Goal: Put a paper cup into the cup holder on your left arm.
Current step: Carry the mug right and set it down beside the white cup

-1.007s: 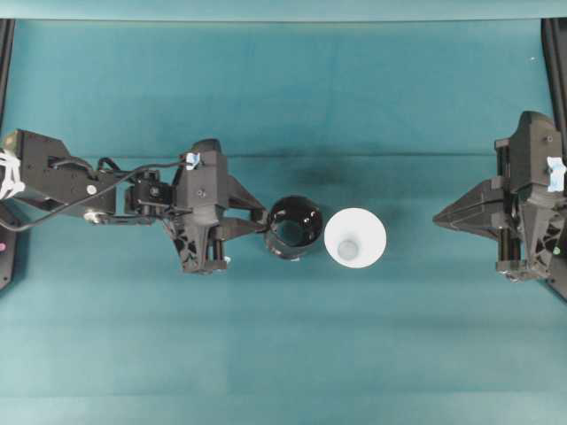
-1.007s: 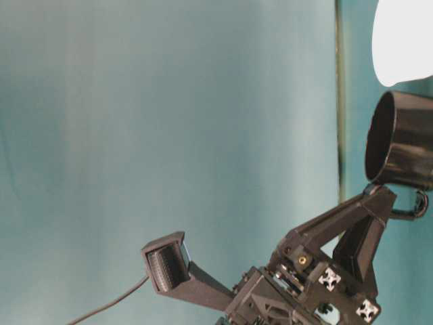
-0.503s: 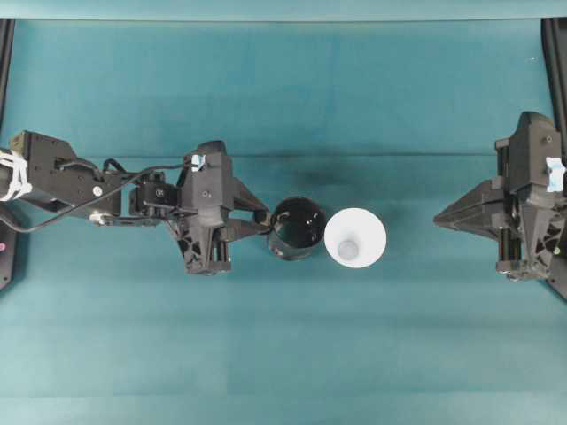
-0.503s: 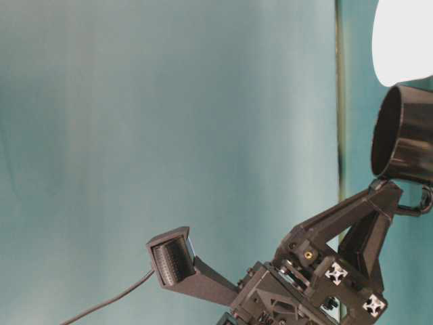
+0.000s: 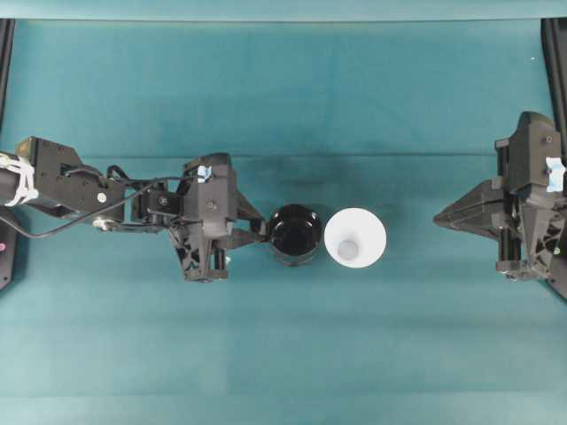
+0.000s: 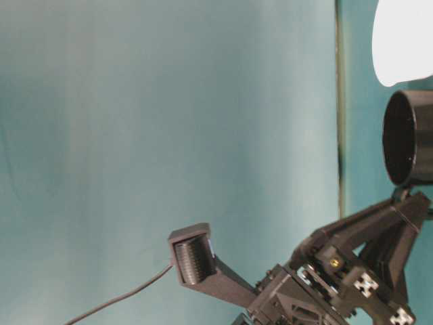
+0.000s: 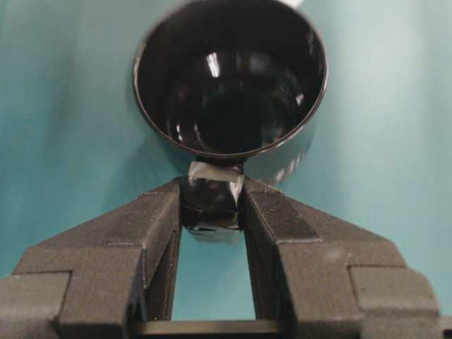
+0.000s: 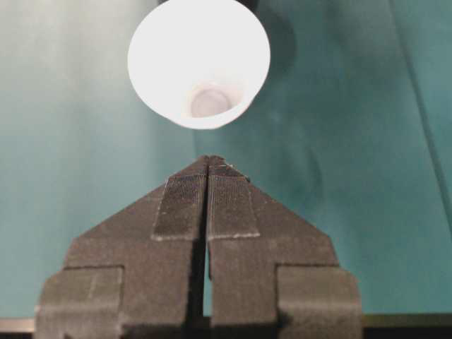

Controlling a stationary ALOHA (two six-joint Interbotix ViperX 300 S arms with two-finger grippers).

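The left gripper (image 7: 212, 205) is partly closed, its two black jaws pinching the small looped side handle (image 7: 212, 198) of the glossy black, round, mug-shaped cup holder (image 5: 295, 235). Gripping by that loop leaves the whole round mouth unobstructed and facing upward in the overhead view, which looks like the point of the hold: nothing stands in the way of a cup coming down into it. From the table-level view the holder (image 6: 409, 139) appears to hang off the jaw tips clear of the surface, though that camera is turned sideways and its height above the table is hard to judge. Just beside the holder, on the side away from the left arm, stands the small white tapered paper cup (image 5: 354, 237), upright on the table with its wide rim up and greyish base visible inside; the two are very close, and whether they touch I cannot tell. The right gripper (image 8: 208, 166) has its ribbed fingers pressed fully together with nothing between them, aimed at the cup from well apart, so the cup is not yet grasped. Everything rests over a plain teal cloth-covered table (image 5: 283, 354), with a matching teal backdrop (image 6: 169, 101) behind.
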